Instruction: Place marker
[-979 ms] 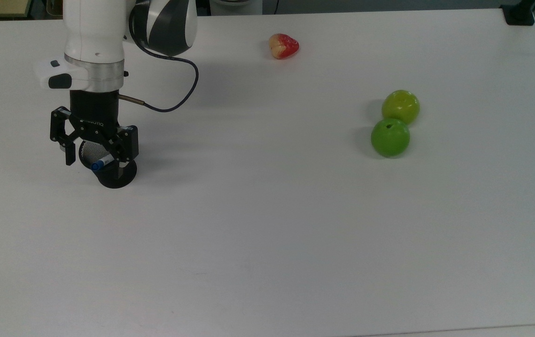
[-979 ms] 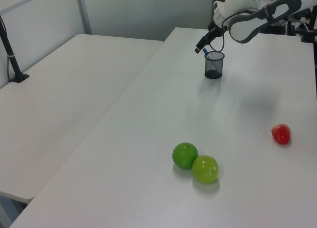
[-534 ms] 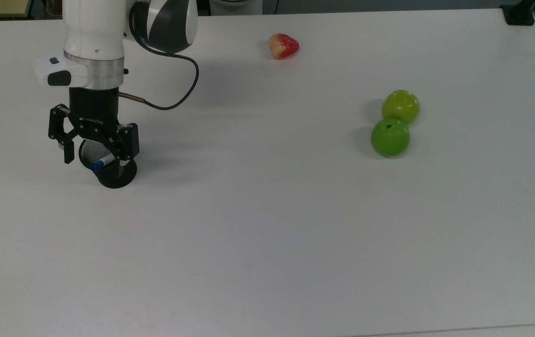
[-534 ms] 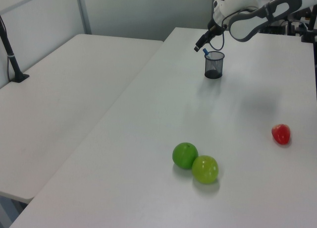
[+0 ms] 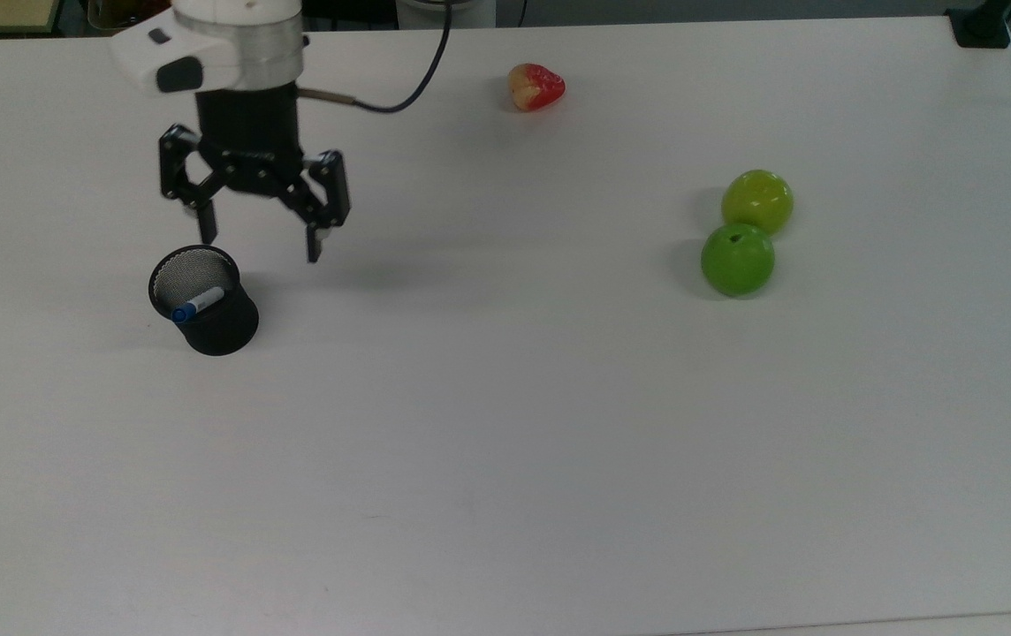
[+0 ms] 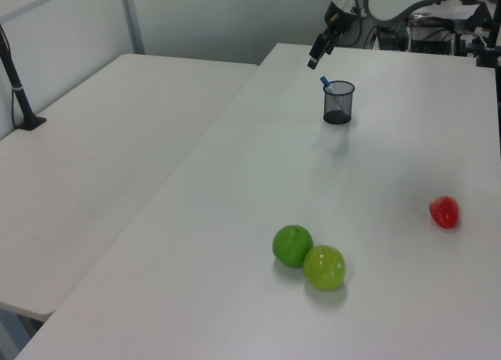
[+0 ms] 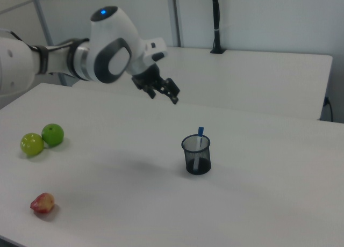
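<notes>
The marker [image 5: 197,304], white with a blue cap, stands inside the black mesh cup [image 5: 214,322], its blue cap [image 7: 200,131] sticking up above the rim. In the left view the marker [image 6: 326,83] leans on the cup [image 6: 338,103] rim. My gripper [image 5: 260,237] hangs open and empty above the table, up and to the right of the cup in the top view. The gripper [image 7: 164,92] is high above and left of the cup [image 7: 196,155] in the right view. In the left view the gripper [image 6: 321,49] is above the cup.
Two green apples [image 5: 738,259] [image 5: 757,201] touch each other at the top view's right. A red and yellow fruit [image 5: 535,87] lies near the far edge. A second white table [image 6: 102,141] stands beside this one in the left view.
The gripper has risen off the cup and moved up and to the right in the top view, staying open. The marker stays in the cup.
</notes>
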{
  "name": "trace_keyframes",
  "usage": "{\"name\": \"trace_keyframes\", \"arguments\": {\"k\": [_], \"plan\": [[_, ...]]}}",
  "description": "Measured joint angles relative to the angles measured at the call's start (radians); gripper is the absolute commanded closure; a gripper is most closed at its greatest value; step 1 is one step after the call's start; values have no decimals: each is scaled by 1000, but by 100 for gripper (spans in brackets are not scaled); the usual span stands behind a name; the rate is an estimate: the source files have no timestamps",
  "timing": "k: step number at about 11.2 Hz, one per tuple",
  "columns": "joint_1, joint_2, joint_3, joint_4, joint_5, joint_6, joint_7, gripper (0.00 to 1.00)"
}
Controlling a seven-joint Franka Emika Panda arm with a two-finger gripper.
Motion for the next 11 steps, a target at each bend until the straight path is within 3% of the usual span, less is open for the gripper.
{"name": "trace_keyframes", "arguments": {"k": [4, 7, 11], "plan": [[90, -139, 2, 5, 0, -346, 0, 0], [119, -234, 2, 4, -1, -609, 0, 0], [125, -286, 2, 1, -23, -743, 0, 0]]}}
